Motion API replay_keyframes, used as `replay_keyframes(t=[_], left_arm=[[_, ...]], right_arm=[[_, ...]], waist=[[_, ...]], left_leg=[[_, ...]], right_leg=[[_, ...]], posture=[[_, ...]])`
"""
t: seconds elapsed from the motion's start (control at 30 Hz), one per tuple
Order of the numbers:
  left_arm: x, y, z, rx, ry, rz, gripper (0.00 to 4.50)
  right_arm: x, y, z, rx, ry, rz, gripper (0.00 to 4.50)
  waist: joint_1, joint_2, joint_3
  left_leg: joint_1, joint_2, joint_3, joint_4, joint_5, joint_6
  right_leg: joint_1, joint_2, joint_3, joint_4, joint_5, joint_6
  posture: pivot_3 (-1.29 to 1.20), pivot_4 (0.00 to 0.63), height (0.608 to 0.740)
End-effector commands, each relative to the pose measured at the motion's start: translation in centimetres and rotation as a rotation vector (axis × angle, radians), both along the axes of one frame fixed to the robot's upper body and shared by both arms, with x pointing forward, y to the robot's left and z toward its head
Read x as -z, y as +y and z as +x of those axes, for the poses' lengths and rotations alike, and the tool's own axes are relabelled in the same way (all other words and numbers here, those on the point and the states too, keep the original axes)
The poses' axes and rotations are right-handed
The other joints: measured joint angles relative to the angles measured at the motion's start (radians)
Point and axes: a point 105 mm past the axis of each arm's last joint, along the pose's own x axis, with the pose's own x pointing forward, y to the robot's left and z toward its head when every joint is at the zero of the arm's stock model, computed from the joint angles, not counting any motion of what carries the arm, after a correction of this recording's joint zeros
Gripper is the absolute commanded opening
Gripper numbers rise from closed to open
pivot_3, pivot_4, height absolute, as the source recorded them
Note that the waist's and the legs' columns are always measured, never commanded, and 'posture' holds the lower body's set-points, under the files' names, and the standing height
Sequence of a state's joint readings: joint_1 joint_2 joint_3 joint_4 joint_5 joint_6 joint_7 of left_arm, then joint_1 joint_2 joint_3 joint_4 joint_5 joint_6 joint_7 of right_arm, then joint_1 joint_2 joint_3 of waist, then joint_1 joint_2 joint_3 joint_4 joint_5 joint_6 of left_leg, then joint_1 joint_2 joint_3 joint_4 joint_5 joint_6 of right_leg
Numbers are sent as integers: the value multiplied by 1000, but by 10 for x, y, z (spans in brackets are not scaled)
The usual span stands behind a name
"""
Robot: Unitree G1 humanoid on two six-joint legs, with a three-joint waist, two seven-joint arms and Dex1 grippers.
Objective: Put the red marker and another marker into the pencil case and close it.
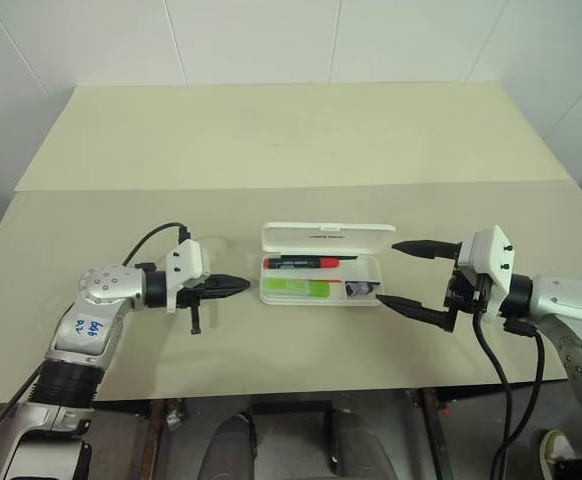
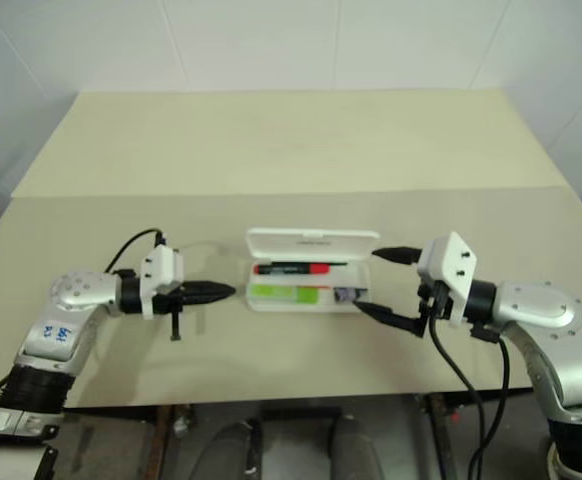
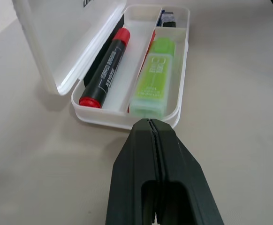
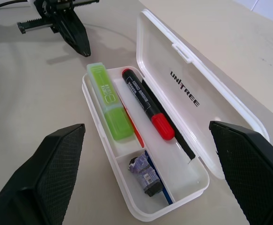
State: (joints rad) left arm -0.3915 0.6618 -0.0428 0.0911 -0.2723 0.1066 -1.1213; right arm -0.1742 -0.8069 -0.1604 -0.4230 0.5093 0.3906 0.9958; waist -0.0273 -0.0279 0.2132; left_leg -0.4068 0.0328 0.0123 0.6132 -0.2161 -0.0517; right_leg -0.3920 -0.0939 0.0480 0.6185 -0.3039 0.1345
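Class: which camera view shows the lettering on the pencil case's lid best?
The right wrist view: the lettering on the open pencil case lid reads clearly there. The left wrist view cuts it off at the frame edge; both eye views show a tiny dark mark.

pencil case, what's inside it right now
The open pencil case holds the red marker, the lime-green marker, a thin black pen and a small dark item; anything beneath them is hidden.

Head cameras look down over the table point(image 1: 301, 130); both wrist cameras closely face the pencil case point(image 3: 178, 84) from opposite ends.
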Motion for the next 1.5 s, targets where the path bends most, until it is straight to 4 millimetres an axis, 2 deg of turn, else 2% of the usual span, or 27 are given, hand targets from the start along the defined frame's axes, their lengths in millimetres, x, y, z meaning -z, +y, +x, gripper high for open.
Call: replay_keyframes(t=[0.03, 0.83, 0.97, 1.1, 1.33, 1.43, 1.5], left_arm=[[-7, -6, 2, 21, -42, -2, 35], [-2, -29, 13, 61, -44, -31, 35], [-8, -29, 9, 82, -50, -57, 35], [-23, -19, -5, 107, -53, -97, 35], [-38, 12, -20, 2, -50, -97, 35], [-41, 38, -11, -139, -73, -106, 35], [-45, 48, 3, -234, -102, -125, 35]], right_arm=[[-8, 6, -5, -16, -35, 21, 4500], [-11, 10, -5, 7, -60, 46, 4500], [-11, 11, -5, 11, -58, 54, 4500], [-8, 10, -4, 13, -49, 56, 4500], [-4, 11, -3, 9, -38, 62, 4500], [-5, 12, -1, 1, -42, 67, 4500], [-6, 12, -1, -7, -48, 68, 4500]], waist=[[0, 0, 0], [0, 0, 0], [1, 0, 0], [-2, 0, 0], [-1, 0, 0], [-1, 0, 0], [-1, 0, 0]], left_leg=[[0, 0, 0, 0, 0, 0], [0, 0, 0, 0, 0, 0], [0, 0, 0, 0, 0, 0], [0, 0, 0, 0, 0, 0], [0, 0, 0, -1, 0, 0], [0, 0, 0, 0, 0, 0], [0, 0, 0, 0, 0, 0]], right_leg=[[0, 0, 0, 0, 0, 0], [0, 0, 0, 0, 1, 3], [0, 0, 0, 0, 1, 3], [0, 0, 0, 0, 1, 3], [0, 0, 0, 0, 0, 1], [0, 0, 0, 0, -2, -4], [0, 0, 0, 0, -3, -6]], posture=[[0, 150, 740], [0, 150, 740], [0, 150, 740], [0, 150, 740], [0, 150, 740], [0, 150, 740], [0, 150, 740]])
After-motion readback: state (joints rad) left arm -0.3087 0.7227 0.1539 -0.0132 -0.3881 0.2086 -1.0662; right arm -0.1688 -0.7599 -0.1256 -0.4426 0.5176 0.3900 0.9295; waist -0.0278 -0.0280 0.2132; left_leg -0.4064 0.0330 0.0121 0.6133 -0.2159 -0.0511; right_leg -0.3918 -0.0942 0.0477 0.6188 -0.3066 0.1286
